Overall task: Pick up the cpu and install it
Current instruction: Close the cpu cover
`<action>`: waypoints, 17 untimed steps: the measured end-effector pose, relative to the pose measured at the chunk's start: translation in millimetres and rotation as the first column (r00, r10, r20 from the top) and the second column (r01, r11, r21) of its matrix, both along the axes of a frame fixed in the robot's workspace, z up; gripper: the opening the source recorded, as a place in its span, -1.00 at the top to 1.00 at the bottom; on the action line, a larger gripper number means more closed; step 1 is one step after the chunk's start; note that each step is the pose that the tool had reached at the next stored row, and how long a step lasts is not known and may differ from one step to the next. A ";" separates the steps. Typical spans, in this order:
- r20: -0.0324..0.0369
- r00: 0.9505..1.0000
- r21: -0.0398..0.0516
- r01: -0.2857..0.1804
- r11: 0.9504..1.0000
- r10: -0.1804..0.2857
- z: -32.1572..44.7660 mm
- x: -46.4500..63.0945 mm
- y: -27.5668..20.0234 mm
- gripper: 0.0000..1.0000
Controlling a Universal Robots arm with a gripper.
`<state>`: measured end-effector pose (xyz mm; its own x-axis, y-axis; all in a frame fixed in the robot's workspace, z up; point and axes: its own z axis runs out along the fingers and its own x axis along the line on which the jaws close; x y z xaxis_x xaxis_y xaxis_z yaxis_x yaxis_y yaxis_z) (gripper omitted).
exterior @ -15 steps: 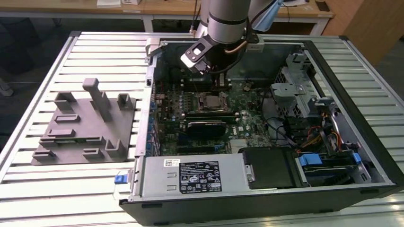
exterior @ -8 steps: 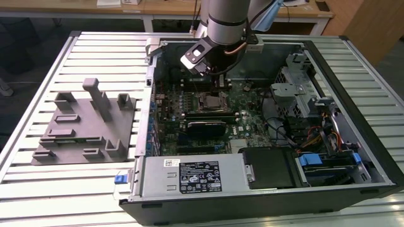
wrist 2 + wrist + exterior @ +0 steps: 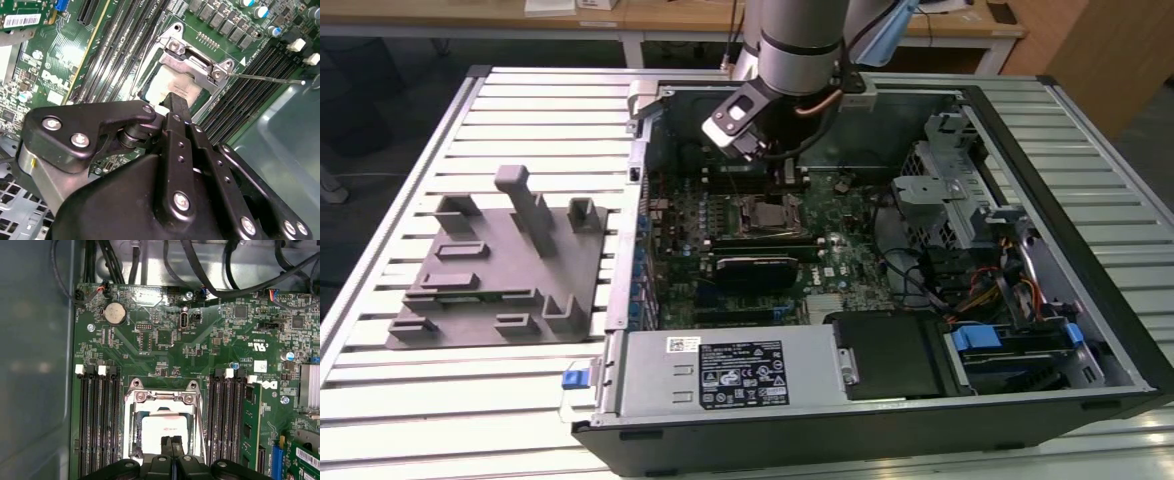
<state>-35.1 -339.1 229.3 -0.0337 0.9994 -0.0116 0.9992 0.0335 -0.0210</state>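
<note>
- I read the gripper (image 3: 171, 441) as clenched. In the first wrist view its two fingers sit pressed together with nothing between them, and the tips are down at one edge of the cpu (image 3: 161, 426). I can't tell whether they are touching it or just above it.
- The cpu lies pale side up inside the CPU socket (image 3: 129, 422) on the motherboard (image 3: 150, 342), within the open computer case (image 3: 1107, 330). From here I can't judge whether it is fully seated or riding up on one side.
- My biggest worry is bent contacts beneath the chip. That could happen if it sits slightly skewed and the closed tips bear down at an edge rather than the middle.
- Any sideways drift of the arm while the tips touch could drag the chip out of register or scratch its metal top.
- The retention lever (image 3: 265, 78) stands free, a thin rod reaching out over the memory slots (image 3: 245, 95). I judge that nothing is locking the chip down, so a small knock could shift it.
- The lever and the screwed metal bracket (image 3: 192, 62) at the socket's end sit close to the fingers, and a careless swing could snag either one.
- Memory slots flank the socket on both sides, which leaves the bulky finger linkage little room to wander without striking a latch.
</note>
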 end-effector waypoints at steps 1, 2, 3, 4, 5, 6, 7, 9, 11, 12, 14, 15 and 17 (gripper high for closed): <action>0.000 1.000 0.000 -0.009 1.000 0.009 0.0 0.0 0.0 0.79; 0.000 1.000 0.000 -0.018 1.000 0.018 -0.1 0.0 0.0 0.79; 0.000 1.000 0.000 -0.027 1.000 0.027 -0.1 0.0 0.0 0.79; 0.000 0.999 0.000 -0.038 0.999 0.038 -0.2 0.0 0.0 0.79; 0.000 0.999 0.000 -0.050 0.999 0.050 -0.3 0.0 0.0 0.79; 0.000 0.998 0.000 -0.065 0.998 0.065 -0.5 0.0 0.0 0.79; 0.000 0.997 0.000 -0.079 0.997 0.079 -0.6 0.0 0.0 0.79; 0.000 0.994 0.000 -0.105 0.994 0.105 -0.8 0.0 0.0 0.79; 0.000 0.991 0.000 -0.132 0.991 0.132 -1.1 0.0 0.0 0.79; 0.000 0.989 0.000 -0.147 0.989 0.147 -1.2 0.0 0.0 0.79; 0.000 0.984 0.000 -0.181 0.984 0.181 -1.5 -0.1 0.0 0.79; 0.000 0.980 0.000 -0.198 0.980 0.198 -1.6 -0.1 0.0 0.79; 0.000 0.973 0.000 -0.232 0.973 0.232 -1.9 -0.1 0.0 0.79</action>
